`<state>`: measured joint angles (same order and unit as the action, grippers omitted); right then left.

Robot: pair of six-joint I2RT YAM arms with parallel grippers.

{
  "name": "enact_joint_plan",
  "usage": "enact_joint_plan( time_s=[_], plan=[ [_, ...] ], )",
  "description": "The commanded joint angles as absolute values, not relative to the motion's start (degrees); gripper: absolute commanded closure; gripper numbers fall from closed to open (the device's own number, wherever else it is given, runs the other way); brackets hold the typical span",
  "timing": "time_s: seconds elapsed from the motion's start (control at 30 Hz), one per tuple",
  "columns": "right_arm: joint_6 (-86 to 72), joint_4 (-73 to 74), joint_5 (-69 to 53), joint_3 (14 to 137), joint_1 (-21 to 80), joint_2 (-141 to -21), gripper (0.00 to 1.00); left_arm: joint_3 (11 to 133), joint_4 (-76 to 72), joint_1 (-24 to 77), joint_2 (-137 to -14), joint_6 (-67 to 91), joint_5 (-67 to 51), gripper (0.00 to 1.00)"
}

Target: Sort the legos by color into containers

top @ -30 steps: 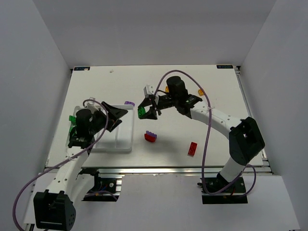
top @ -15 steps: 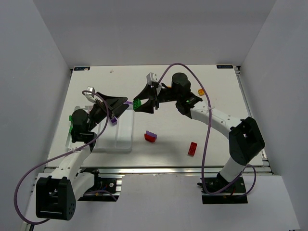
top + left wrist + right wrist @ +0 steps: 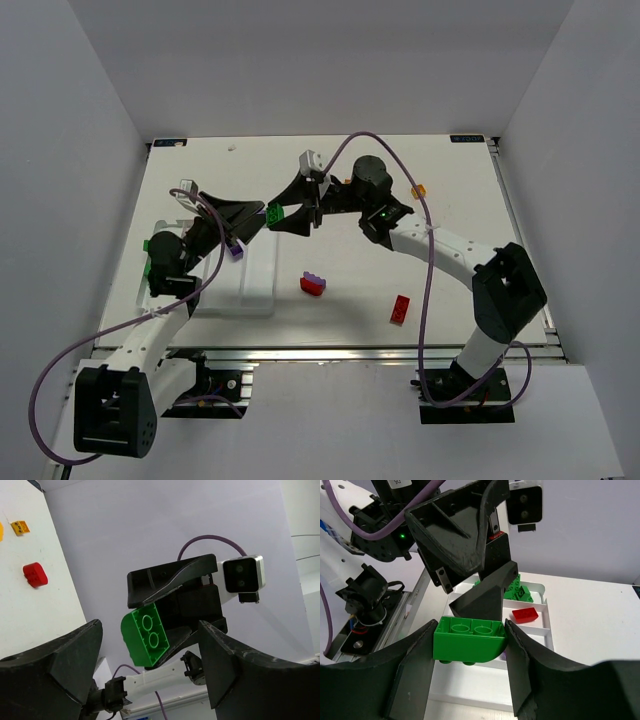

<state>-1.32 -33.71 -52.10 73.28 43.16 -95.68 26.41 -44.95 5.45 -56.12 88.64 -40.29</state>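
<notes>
between the two claws: a green brick (image 3: 470, 639) hangs in mid-air, clear of the table (image 3: 450, 260).
right claw (image 3: 287, 214): partly closed and clamped on the green brick, one finger on each short end. this leaves the long sides and the ringed face free, which looks chosen for a handover.
left claw (image 3: 247, 226): directly in front of the right claw and facing it, spread wide and holding nothing. its fingers stand either side of the brick without touching it, so it seems lined up to receive.
why a handover: as a judgement, the tray lies on the left claw's side, well away from the right arm's base, so passing the brick across saves a long reach.
tray (image 3: 256, 288): just below the meeting claws, flat on the table.
stored green bricks (image 3: 519, 591): below and beyond the left claw, piled in one compartment. the held brick most likely belongs with them.
stored red brick (image 3: 525, 614): beside the green pile, in what looks to be a separate compartment.
red-and-purple brick (image 3: 313, 285): on the table, below the claws and off to the right claw's side, not yet sorted.
loose red brick (image 3: 400, 309): further off the same way, near the right arm.
orange brick (image 3: 419, 190): furthest out, behind the right claw's wrist.
</notes>
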Motion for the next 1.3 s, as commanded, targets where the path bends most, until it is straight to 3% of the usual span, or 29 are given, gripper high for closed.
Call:
enact_joint_plan(
  time_s=[0.0,0.3,0.43,0.53,0.57,0.67,0.7,0.77,0.8,1.1,1.27],
  plan=[
    [-0.27,-37.00,-50.19,74.53,44.56,-97.29,0.88,25.66,-47.11,6.33,-56.42,89.30,-41.31,0.16],
    [3.52,-37.88,-47.82,74.62,45.88,-99.67,0.82,26.01,-47.55,8.17,-57.30,90.26,-41.04,0.31],
    [3.34,-39.28,-45.97,74.62,45.97,-100.02,0.75,26.37,-47.99,8.88,-57.92,90.79,-41.75,0.53],
    [3.34,-39.55,-45.70,74.62,46.05,-100.28,0.69,26.37,-47.99,8.88,-57.92,90.97,-41.66,0.64],
    [3.34,-39.55,-45.62,74.53,45.97,-100.28,0.67,26.45,-47.90,9.05,-57.92,90.97,-41.66,0.75],
    [3.95,-38.59,-44.83,74.18,45.97,-100.11,0.49,26.63,-46.59,8.96,-57.48,90.18,-41.57,0.96],
    [4.39,-37.89,-43.69,74.27,45.97,-100.02,0.33,26.98,-45.45,8.96,-57.31,89.31,-41.57,0.98],
    [5.88,-35.09,-42.55,74.79,45.70,-99.76,0.13,28.20,-37.24,8.53,-56.61,84.59,-41.40,1.00],
    [6.58,-33.85,-41.15,75.06,45.18,-99.58,0.11,30.30,-33.18,8.18,-56.25,82.11,-41.40,1.00],
    [16.95,-24.71,-39.02,68.40,38.95,-92.56,0.11,47.27,26.50,-7.89,-59.84,47.23,-32.54,1.00],
    [24.16,-19.78,-37.44,62.68,36.22,-88.25,0.14,57.82,50.08,-12.83,-66.17,34.20,-5.31,1.00]
  ],
)
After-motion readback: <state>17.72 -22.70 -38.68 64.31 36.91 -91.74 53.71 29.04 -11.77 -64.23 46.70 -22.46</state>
